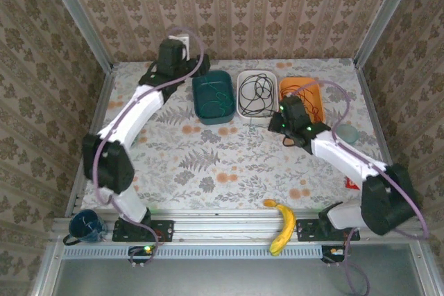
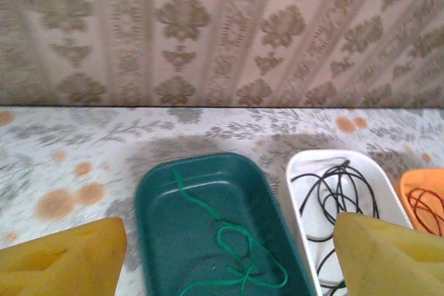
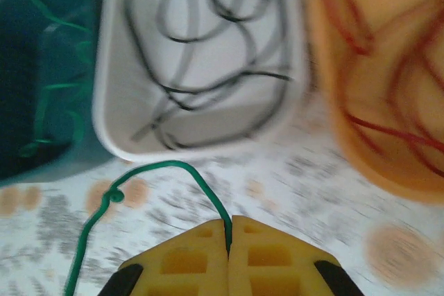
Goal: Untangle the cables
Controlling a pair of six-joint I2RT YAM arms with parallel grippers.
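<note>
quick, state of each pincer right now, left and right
left pincer: open, holding nothing
right pincer: closed on the green cable

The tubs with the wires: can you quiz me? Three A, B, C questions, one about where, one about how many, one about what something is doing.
1. Where does the thin black cable lie? A in the white plastic tub; B in a drawer; C on a chair.
2. How many tubs sit side by side? A one; B three; C six.
3. What is the right gripper doing? A standing wide open; B pinching a thin green cable; C pinching a spoon.
Answers: 1 A, its loops lie inside it. 2 B, teal plastic tub, white one, orange plastic tub. 3 B, yellow fingers shut on it.
</note>
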